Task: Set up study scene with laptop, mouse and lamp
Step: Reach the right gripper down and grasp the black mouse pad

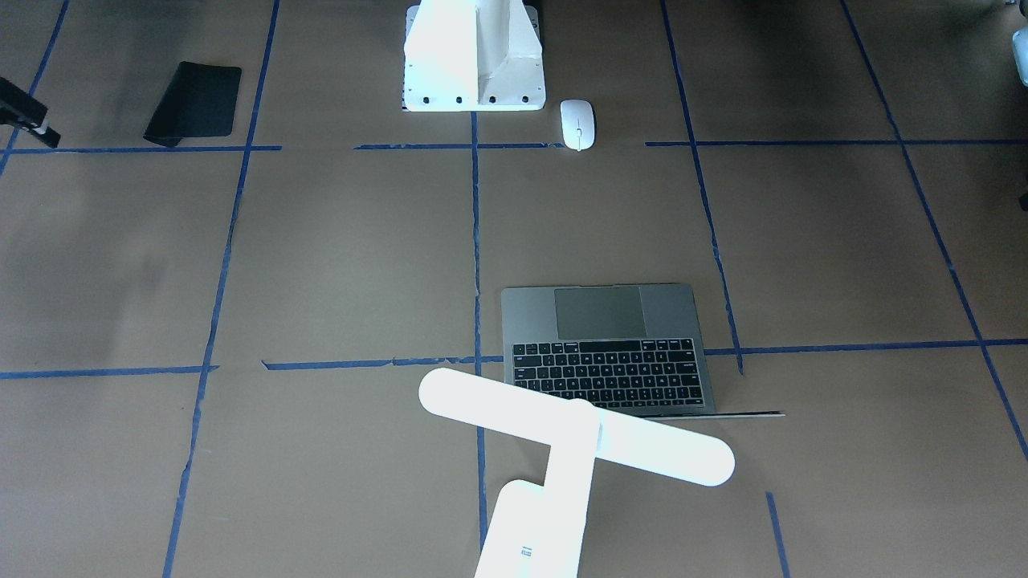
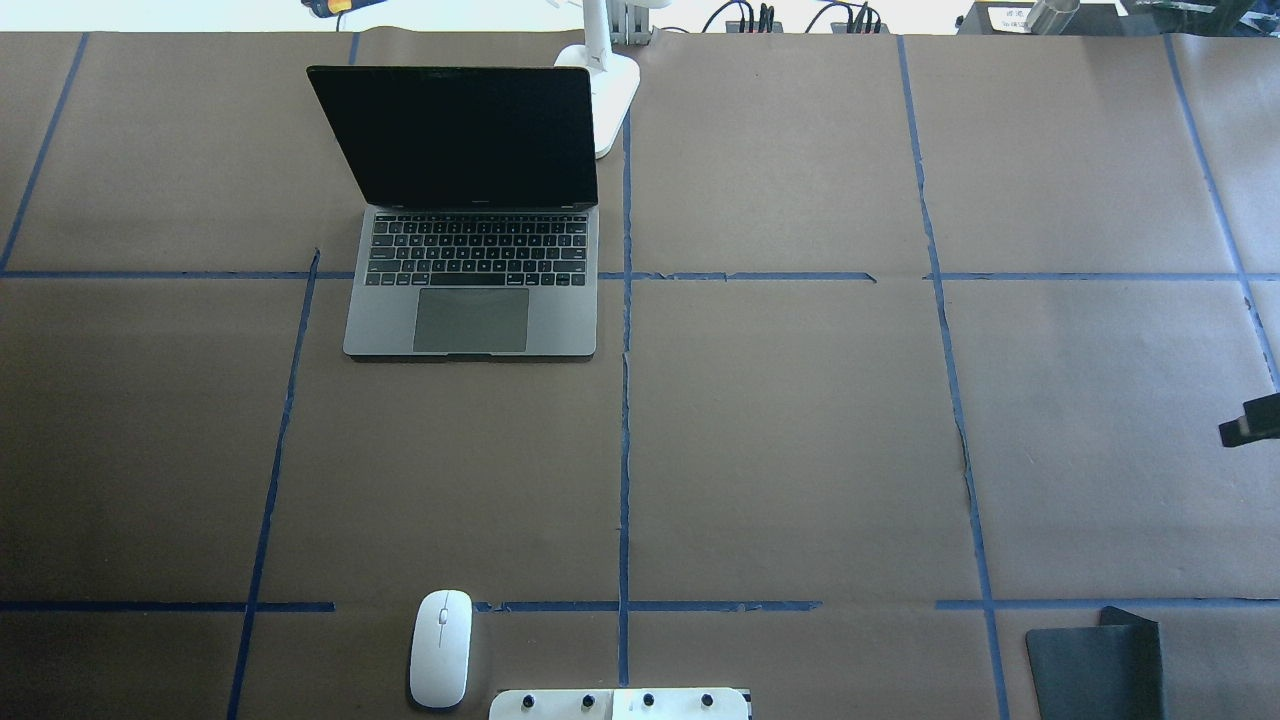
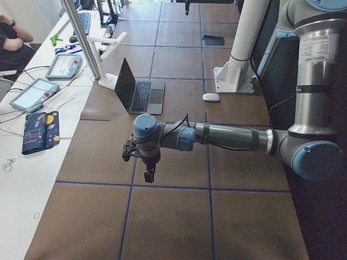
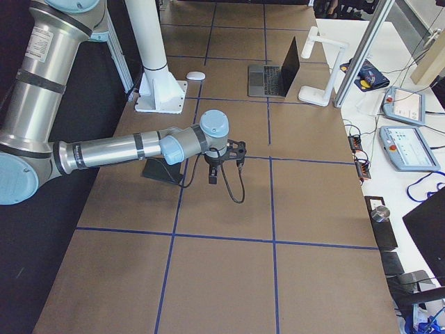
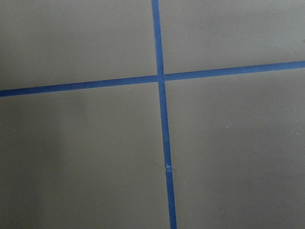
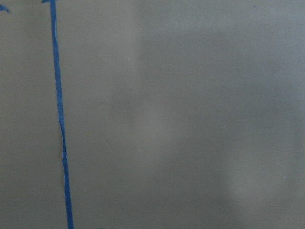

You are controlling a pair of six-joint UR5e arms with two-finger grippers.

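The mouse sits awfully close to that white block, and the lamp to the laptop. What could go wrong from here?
1. The mouse lies close beside the pedestal, so a grab at it may hit the pedestal, and its smooth shell may slip free.
2. The lamp stands close behind the open screen of the laptop; pushing the laptop back could tip the lamp.

Your left arm point(image 3: 227, 138) stretches out from its shoulder with the forearm held level. Its wrist is bent so the left gripper point(image 3: 147, 176) hangs pointing straight down, touching nothing. Your right arm point(image 4: 111, 153) takes the same pose, forearm level, with the right gripper point(image 4: 213, 175) pointing down in open air. Both grippers' jaws are parted wide.
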